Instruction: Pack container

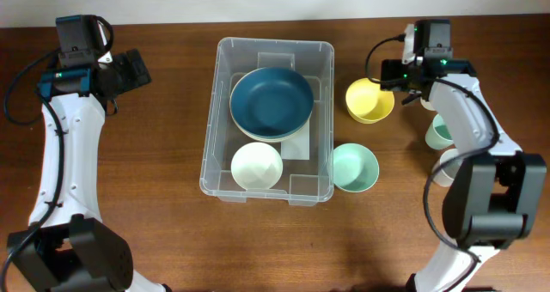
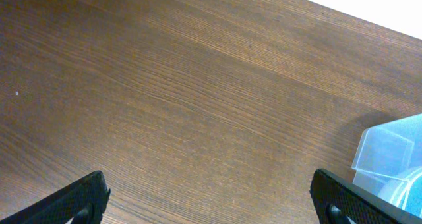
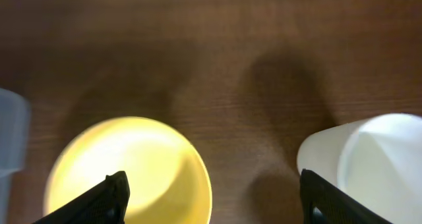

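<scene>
The right gripper (image 3: 217, 199) hangs over the wooden table (image 1: 129, 206) with its two fingers (image 3: 109, 199) spread wide and nothing held between them. A yellow bowl (image 3: 128, 174) sits upright directly below, its rim reaching into the gap but touching neither finger. On the other finger's side a pale cup (image 3: 369, 159) stands apart from that bowl. From overhead, a pale green cup (image 1: 438, 135) and a white cup (image 1: 444, 168) lie partly under the right arm; which of them the wrist view shows I cannot tell. Just left of the yellow bowl, in the middle of the table, stands the container (image 1: 225, 112), upright and open. It holds a dark blue bowl (image 1: 271, 101) in the far half, a white bowl (image 1: 257, 165) in the near left corner, and a white label (image 1: 298, 146) on its base. A mint green bowl (image 1: 355, 168) rests on the table just beside its right wall. Well to the left, the left gripper (image 2: 217, 204) also has its fingers wide apart, over bare wood, with a corner of the container at the edge of its view.
</scene>
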`<act>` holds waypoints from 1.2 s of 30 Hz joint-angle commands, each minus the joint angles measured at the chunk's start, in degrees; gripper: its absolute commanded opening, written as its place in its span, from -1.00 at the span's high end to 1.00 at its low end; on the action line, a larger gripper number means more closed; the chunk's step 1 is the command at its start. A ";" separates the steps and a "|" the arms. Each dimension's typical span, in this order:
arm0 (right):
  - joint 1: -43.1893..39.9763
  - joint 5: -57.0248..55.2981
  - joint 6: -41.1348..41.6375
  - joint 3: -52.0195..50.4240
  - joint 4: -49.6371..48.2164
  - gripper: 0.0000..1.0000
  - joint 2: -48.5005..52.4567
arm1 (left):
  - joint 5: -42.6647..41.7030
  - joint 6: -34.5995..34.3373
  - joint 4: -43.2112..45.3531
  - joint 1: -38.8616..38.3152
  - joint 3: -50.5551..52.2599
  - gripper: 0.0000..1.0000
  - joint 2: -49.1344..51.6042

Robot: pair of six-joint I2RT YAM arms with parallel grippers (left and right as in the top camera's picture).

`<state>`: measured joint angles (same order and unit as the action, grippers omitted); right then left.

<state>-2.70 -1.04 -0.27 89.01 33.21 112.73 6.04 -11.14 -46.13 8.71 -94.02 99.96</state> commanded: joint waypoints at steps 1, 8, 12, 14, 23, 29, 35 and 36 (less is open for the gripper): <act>0.35 2.36 -1.86 -0.37 -0.74 -0.56 4.57 | 0.26 0.11 0.00 0.09 -0.94 -0.99 -0.68; 0.37 3.61 -1.84 -0.37 -2.93 -0.39 8.31 | 0.26 0.11 0.00 0.09 -0.94 -0.99 -0.68; 0.37 3.67 -1.84 -0.37 -4.61 -0.26 10.58 | 0.26 0.11 0.00 0.09 -0.94 -0.99 -0.68; 0.37 3.89 -1.84 -0.37 -5.14 -0.16 11.37 | 0.26 0.11 0.00 0.09 -0.94 -1.00 -0.68; 0.37 3.89 -1.84 -0.35 -5.73 0.59 11.65 | 0.26 0.11 0.00 0.09 -0.94 -0.99 -0.68; 0.37 3.85 -1.81 -0.35 -5.57 0.93 11.76 | 0.26 0.11 0.00 0.09 -0.94 -1.00 -0.68; 0.37 3.87 -1.81 0.44 -5.55 0.92 11.26 | 0.26 0.11 0.00 0.09 -0.94 -0.99 -0.68; 0.37 3.87 -1.81 0.98 -5.46 0.93 10.49 | 0.26 0.11 0.00 0.09 -0.94 -0.99 -0.68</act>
<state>-2.57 2.90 -1.80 88.99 27.57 123.96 6.07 -11.14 -46.13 8.71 -94.02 99.96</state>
